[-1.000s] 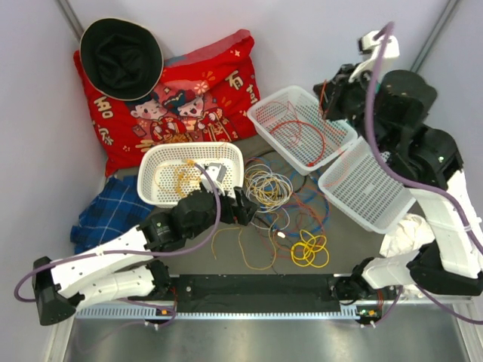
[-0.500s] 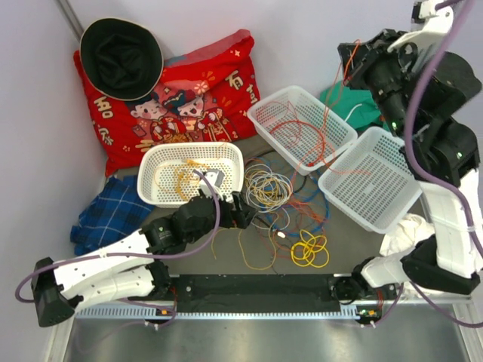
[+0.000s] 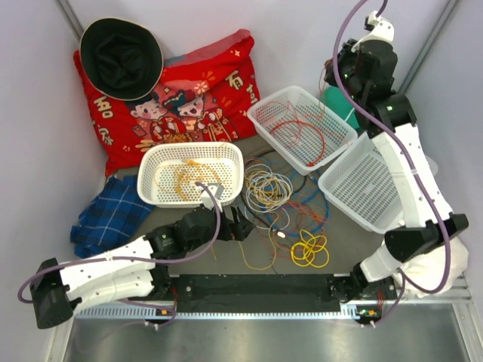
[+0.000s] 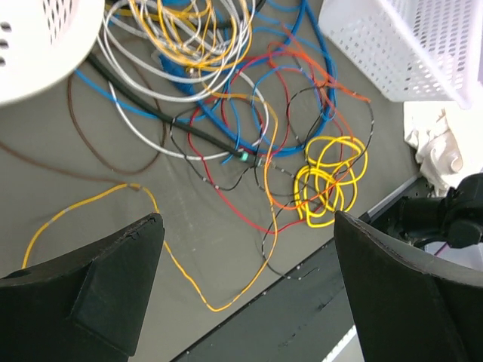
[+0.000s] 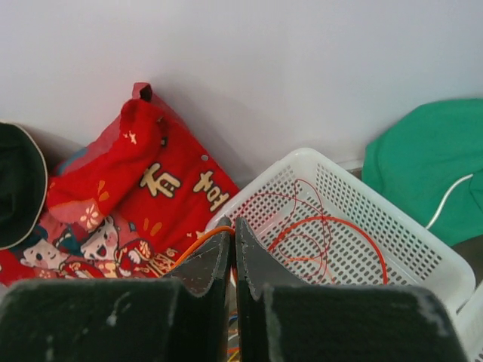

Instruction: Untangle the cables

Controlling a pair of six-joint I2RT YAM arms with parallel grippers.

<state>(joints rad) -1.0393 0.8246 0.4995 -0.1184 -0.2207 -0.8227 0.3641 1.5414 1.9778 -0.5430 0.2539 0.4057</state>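
Observation:
A tangle of cables (image 3: 281, 197) in blue, red, black, orange and grey-white lies mid-table, with a yellow coil (image 3: 309, 250) at its near side. It also shows in the left wrist view (image 4: 226, 90), yellow coil (image 4: 328, 181) included. My left gripper (image 3: 240, 225) is open and empty, low over the tangle's near-left edge, above a loose orange-yellow wire (image 4: 158, 249). My right gripper (image 3: 333, 75) is raised over the far rectangular basket (image 3: 273, 99) and shut on a thin orange wire (image 5: 195, 243). Red wires (image 5: 332, 234) lie in that basket (image 5: 302, 162).
An oval white basket (image 3: 189, 147) holds yellow and orange wires. A second rectangular basket (image 3: 370, 185) lies tilted at the right. A red pillow (image 3: 181, 90), black hat (image 3: 121, 49), blue plaid cloth (image 3: 109, 215) and green cloth (image 5: 430, 166) line the back and left. A black rail (image 3: 256, 286) runs along the front.
My right arm swung down and back over the far basket, keeping the orange wire. My left gripper came down and slightly nearer at the tangle's edge.

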